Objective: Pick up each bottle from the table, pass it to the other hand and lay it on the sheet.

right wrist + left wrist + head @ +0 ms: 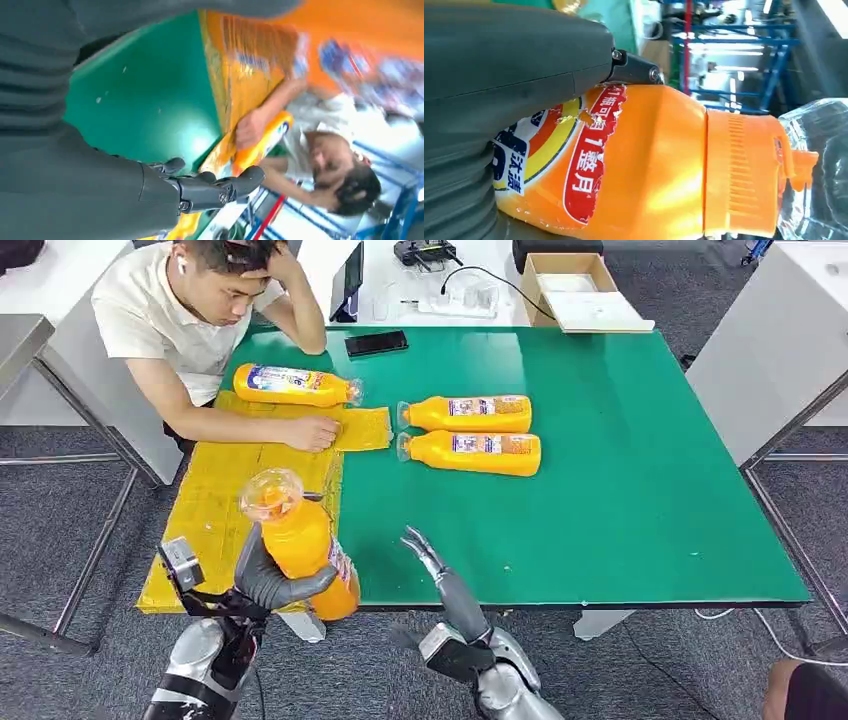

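My left hand (270,580) grips an orange bottle (300,540) upright, clear cap up, above the near edge of the yellow sheet (215,510). The left wrist view has that bottle (639,160) close up with its torn label. My right hand (428,558) is open with fingers apart just right of the held bottle, over the green table's (620,470) front edge; its fingers (210,187) hold nothing. One bottle (295,385) lies on the sheet's far end. Two more bottles (470,413) (472,452) lie side by side on the table.
A person sits at the far left corner, one forearm and fist (310,432) resting on the sheet. A black phone (376,343) lies at the table's far edge. A cardboard box (575,285) and cables sit on the white desk behind.
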`<action>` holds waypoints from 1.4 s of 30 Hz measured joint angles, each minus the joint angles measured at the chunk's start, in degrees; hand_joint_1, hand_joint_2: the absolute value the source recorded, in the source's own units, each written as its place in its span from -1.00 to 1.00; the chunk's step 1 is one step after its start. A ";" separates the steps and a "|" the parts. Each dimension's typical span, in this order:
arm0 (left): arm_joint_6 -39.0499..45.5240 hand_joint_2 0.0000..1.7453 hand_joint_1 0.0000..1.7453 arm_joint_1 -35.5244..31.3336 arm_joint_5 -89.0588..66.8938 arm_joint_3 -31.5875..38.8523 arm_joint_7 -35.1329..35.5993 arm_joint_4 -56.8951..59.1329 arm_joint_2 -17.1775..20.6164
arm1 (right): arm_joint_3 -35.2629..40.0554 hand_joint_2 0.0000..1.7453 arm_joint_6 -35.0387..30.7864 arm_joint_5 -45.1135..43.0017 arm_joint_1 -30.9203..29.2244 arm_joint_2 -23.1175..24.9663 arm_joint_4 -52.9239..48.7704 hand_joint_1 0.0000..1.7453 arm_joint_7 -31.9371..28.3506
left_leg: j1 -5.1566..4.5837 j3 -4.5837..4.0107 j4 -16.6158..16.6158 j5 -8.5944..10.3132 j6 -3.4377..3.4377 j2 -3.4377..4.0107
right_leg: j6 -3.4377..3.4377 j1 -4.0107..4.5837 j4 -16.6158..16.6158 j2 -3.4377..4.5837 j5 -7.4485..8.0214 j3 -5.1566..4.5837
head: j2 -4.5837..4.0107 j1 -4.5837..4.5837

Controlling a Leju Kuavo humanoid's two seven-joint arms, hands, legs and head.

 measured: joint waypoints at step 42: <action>43.51 1.00 1.00 -19.29 -59.21 -9.01 5.33 22.83 0.83 | -13.16 -1.00 -10.97 -10.95 0.78 4.39 -15.36 -1.00 -0.02 | 0.00 0.01 0.01 0.05 0.01 0.01 | 0.02 0.00 0.03 0.00 0.05 0.02 | -0.02 -0.02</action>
